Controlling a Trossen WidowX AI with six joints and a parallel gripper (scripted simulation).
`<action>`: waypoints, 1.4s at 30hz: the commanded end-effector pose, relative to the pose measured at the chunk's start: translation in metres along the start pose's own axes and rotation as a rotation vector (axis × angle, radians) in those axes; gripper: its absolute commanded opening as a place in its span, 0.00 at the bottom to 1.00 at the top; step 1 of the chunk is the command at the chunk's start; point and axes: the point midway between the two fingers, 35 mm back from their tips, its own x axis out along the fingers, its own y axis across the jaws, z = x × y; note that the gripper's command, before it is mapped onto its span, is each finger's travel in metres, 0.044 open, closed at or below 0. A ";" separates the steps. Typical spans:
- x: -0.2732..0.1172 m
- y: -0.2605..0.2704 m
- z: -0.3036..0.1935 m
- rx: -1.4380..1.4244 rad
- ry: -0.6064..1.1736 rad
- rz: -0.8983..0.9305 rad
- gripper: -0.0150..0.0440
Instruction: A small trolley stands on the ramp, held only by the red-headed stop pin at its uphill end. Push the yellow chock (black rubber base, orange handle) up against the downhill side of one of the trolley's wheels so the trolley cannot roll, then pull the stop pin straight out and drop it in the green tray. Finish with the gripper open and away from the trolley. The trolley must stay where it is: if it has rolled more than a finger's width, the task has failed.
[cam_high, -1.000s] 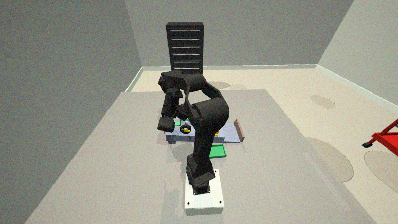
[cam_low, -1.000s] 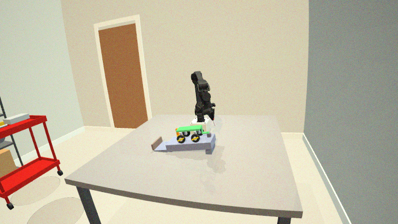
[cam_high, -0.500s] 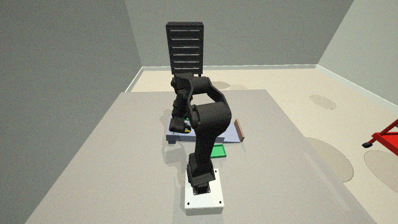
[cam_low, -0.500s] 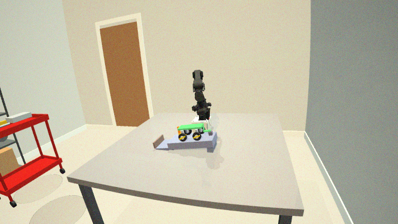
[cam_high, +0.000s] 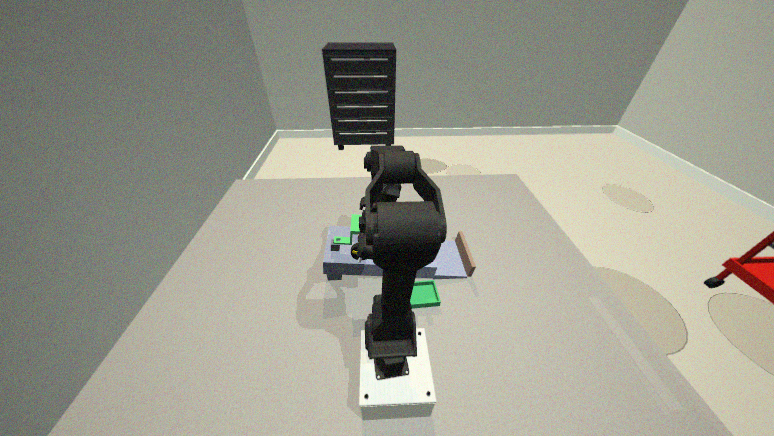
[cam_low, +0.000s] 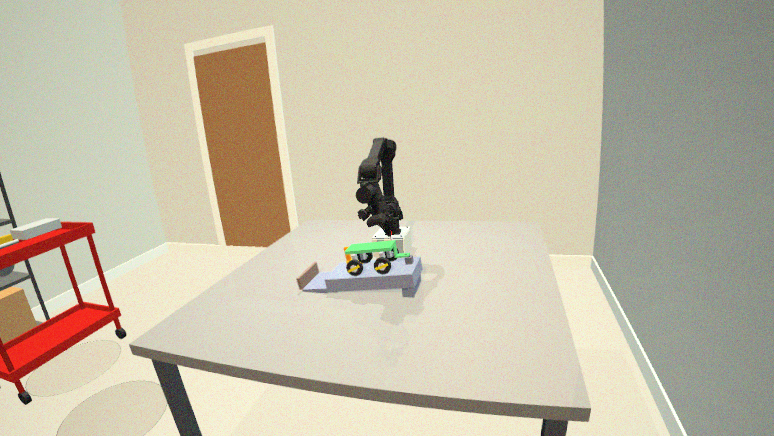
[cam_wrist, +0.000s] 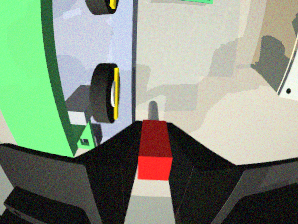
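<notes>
My gripper (cam_wrist: 153, 128) is shut on the red-headed stop pin (cam_wrist: 155, 167) (cam_low: 391, 233), its grey shaft pointing away from the fingers. The pin is out of the trolley's tongue and held beside the ramp (cam_wrist: 75, 35) (cam_low: 373, 281) (cam_high: 449, 259), on the robot's side. The green trolley (cam_low: 371, 248) (cam_high: 355, 223) (cam_wrist: 22, 75) stands upright on the ramp. The chock's orange handle (cam_low: 347, 253) shows at the trolley's downhill end; its base is hidden, so contact with the wheel cannot be told. The green tray (cam_high: 425, 304) lies between ramp and robot base, partly behind the arm.
A brown end board (cam_high: 465, 254) (cam_low: 307, 276) stands at the ramp's low end. The white robot base (cam_high: 398, 389) is at the table's near side in the top view. The arm hides the middle of the ramp there. A red cart (cam_low: 59, 352) stands off the table.
</notes>
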 end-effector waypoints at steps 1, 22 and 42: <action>-0.001 -0.001 0.012 -0.003 0.005 -0.004 0.25; -0.010 -0.002 0.094 -0.003 -0.001 -0.004 0.25; -0.017 -0.006 0.141 0.092 -0.025 0.001 0.25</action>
